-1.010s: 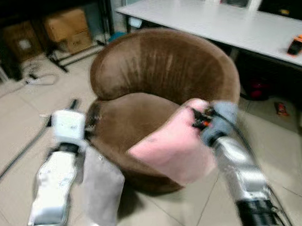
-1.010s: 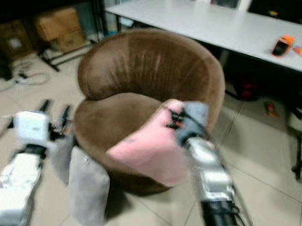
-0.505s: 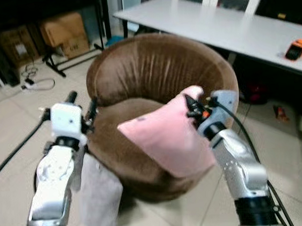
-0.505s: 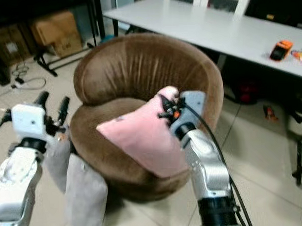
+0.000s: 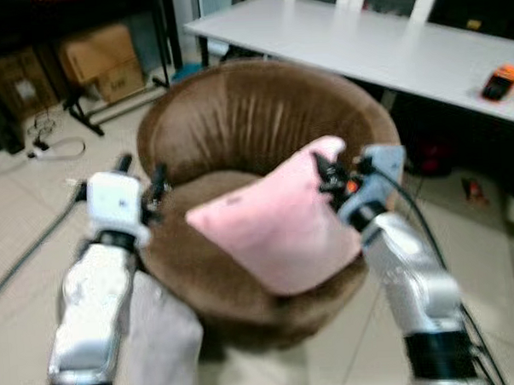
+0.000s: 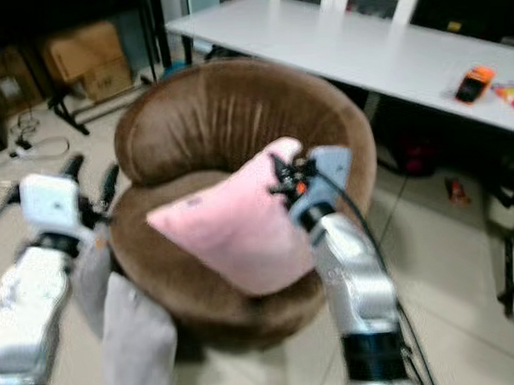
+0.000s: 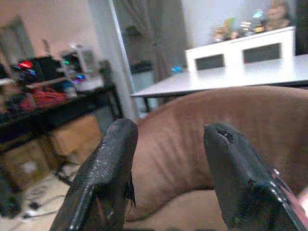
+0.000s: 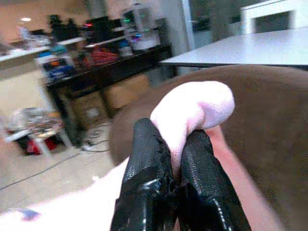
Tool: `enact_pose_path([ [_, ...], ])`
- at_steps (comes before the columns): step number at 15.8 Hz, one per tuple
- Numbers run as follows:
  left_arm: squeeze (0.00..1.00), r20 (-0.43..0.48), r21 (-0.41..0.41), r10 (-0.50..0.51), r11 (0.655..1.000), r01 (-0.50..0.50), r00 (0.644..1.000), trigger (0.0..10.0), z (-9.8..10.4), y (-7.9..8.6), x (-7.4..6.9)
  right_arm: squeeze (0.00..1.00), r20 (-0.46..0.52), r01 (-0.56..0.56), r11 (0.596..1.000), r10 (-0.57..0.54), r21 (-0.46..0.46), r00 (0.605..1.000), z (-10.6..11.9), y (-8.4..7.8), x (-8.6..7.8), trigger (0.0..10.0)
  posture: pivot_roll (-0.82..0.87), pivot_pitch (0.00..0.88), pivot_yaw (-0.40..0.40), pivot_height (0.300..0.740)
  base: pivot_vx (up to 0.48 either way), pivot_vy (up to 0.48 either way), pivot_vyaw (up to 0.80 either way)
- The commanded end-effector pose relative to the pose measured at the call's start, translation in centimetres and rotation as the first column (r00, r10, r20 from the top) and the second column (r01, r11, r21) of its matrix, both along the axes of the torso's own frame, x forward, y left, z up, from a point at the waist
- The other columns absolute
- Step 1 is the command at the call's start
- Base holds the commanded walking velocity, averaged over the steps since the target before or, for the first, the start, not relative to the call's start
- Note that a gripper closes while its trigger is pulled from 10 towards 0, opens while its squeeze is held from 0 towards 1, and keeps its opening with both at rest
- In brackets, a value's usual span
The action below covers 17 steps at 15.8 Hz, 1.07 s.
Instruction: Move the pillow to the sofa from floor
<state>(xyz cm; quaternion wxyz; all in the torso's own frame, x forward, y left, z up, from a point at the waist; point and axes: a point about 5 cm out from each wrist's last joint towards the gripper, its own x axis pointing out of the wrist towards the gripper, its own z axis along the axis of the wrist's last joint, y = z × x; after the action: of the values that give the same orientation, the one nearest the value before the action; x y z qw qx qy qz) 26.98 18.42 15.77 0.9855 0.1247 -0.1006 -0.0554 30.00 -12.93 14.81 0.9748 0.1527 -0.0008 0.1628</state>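
Left eye view: the scene is reading left to right, from the floor clutter to the white table.
Left gripper point(image 5: 140, 182): it is hovering beside the left edge of the sofa's seat with its two black fingers spread apart and nothing between them — the left wrist view is showing the gap open onto the brown backrest.
Grey cushion point(image 5: 161, 333): it is standing on the tiled floor just under the left arm, leaning by the sofa's base; it is playing no part here.
Sofa point(image 5: 262, 115): the round brown armchair is sitting straight ahead, its seat partly covered by the pillow.
Pillow point(image 5: 271, 222): the pink pillow is hanging over the seat, tilted, its lower edge low over the front of the cushion; I cannot tell whether it is touching yet.
Right gripper point(image 8: 166, 185): it is pinching the pillow's top corner, fingers squeezed narrow on a bulge of pink fabric.
What is changing: across the last second the pillow is moving up and inward — from low against the sofa's front edge to over the seat itself.
Meaning for the task: the carry is looking nearly finished; lowering and letting go is seemingly what remains.
White table point(image 5: 387, 42): it is standing behind the sofa, an orange device point(image 5: 500, 81) lying near its right end.
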Motion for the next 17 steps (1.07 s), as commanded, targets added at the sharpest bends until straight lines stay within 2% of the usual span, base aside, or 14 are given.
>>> enact_pose_path([
  [1,0.0,0.001,0.011,0.014,1.0,-0.014,1.0,10.0,0.17,0.53,-0.02,0.0,0.049,-0.002,1.0,0.001,0.024,0.999,1.18,0.1,0.13,10.0,-0.04,0.0,-0.034,0.74,0.296,0.0,0.0],
  [17,0.0,-0.017,0.014,-0.005,1.0,0.005,1.0,10.0,-0.13,0.24,0.11,0.0,0.044,-0.003,1.0,0.002,0.021,0.999,1.23,0.14,0.11,10.0,-0.05,0.0,-0.031,0.74,0.296,0.0,0.0],
])
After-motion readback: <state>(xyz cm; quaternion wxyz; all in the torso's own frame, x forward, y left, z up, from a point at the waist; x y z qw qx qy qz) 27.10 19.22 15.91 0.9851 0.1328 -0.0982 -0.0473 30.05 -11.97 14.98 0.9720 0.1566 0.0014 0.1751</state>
